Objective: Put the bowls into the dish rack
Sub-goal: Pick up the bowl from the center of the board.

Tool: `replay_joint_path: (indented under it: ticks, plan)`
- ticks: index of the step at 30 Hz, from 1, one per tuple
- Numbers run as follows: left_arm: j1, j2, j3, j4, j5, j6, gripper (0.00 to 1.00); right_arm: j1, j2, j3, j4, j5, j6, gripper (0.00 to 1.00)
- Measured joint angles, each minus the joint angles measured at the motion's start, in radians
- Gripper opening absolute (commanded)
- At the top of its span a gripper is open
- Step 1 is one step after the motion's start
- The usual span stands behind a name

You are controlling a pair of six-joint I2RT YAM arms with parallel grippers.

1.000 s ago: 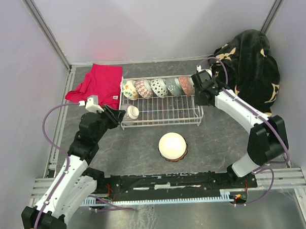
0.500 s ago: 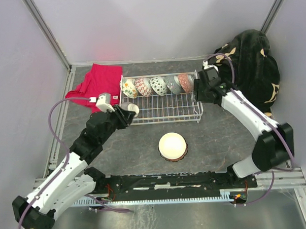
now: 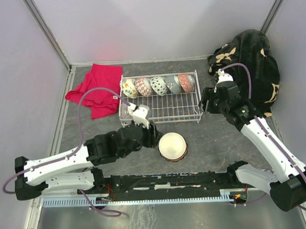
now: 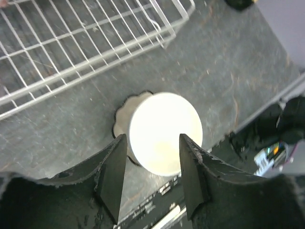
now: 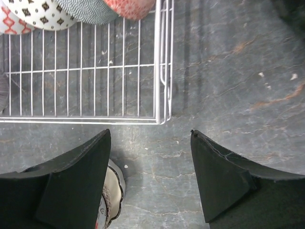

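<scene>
The white wire dish rack (image 3: 168, 110) holds several patterned bowls (image 3: 158, 86) on edge along its back row. A cream bowl (image 3: 172, 145) with a dark scalloped rim sits on the table in front of the rack. My left gripper (image 3: 154, 139) hovers at that bowl's left side. In the left wrist view the gripper (image 4: 153, 139) is open, and the bowl (image 4: 164, 129) shows between its fingers without touching them. My right gripper (image 3: 204, 102) is open and empty just outside the rack's right end. The right wrist view shows the gripper (image 5: 150, 134) above bare table near the rack's corner (image 5: 159, 71).
A red cloth (image 3: 96, 89) lies left of the rack. A dark blanket with tan patches (image 3: 250, 64) fills the back right corner. The arms' mounting rail (image 3: 171, 182) runs along the near edge. Grey walls close in three sides.
My left arm swung from the rack's left end over to the cream bowl, its jaws a little wider. My right gripper opened and drew back from the red bowl to outside the rack.
</scene>
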Motion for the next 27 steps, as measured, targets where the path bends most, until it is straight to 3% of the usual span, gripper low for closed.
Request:
replay_joint_path:
  ticks: [4, 11, 27]
  plan:
    - [-0.184, 0.043, 0.032, -0.079, -0.074, 0.001, 0.67, 0.000, 0.031, -0.019, 0.019, -0.048, 0.015, 0.76]
    - [-0.349, 0.295, 0.162, -0.158, -0.131, 0.002, 0.82, 0.000, 0.019, -0.034, 0.040, -0.070, 0.025, 0.76]
    - [-0.370, 0.602, 0.325, -0.245, -0.144, 0.037, 0.78, 0.000, -0.038, -0.038, 0.041, -0.064, 0.029, 0.78]
